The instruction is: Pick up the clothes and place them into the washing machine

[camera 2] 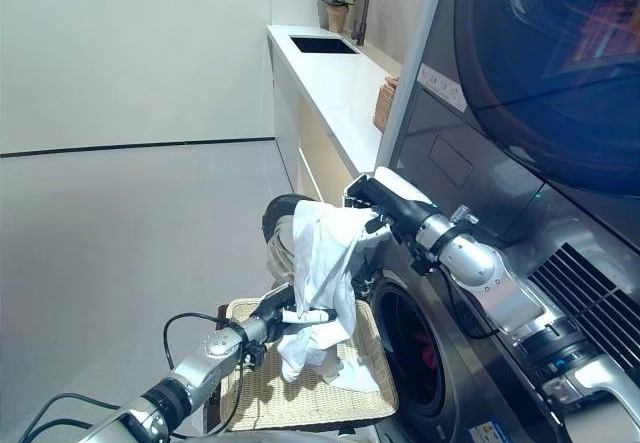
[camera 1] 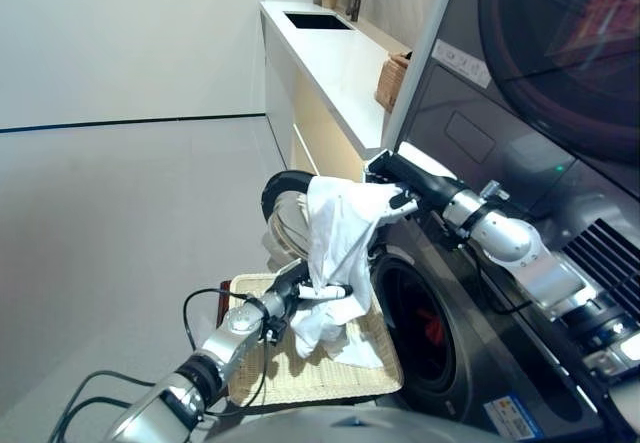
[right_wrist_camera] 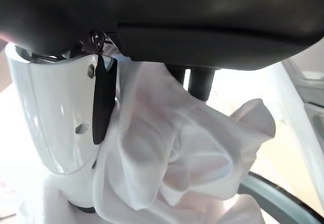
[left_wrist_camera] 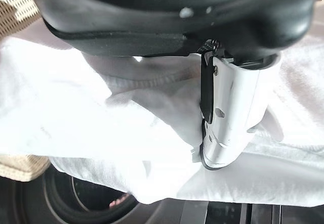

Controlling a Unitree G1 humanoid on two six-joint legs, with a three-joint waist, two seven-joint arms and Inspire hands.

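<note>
A white garment (camera 1: 338, 253) hangs in the air in front of the washing machine's open drum (camera 1: 420, 328). My right hand (camera 1: 400, 185) holds its top end, with the thumb (right_wrist_camera: 61, 128) and fingers pinched on the cloth (right_wrist_camera: 177, 153). My left hand (camera 1: 300, 285) grips the garment lower down, its white-covered thumb (left_wrist_camera: 230, 113) pressed into the fabric (left_wrist_camera: 101, 128). The bottom of the garment rests on a woven basket (camera 1: 320, 368) beside the machine. The machine's round door (camera 1: 283, 203) stands open behind the cloth.
The washing machine front (camera 1: 480, 293) fills the right side. A white counter (camera 1: 330, 58) with a sink (camera 1: 318, 21) and a small wicker basket (camera 1: 392, 81) runs along the back. Grey floor (camera 1: 120, 243) lies to the left.
</note>
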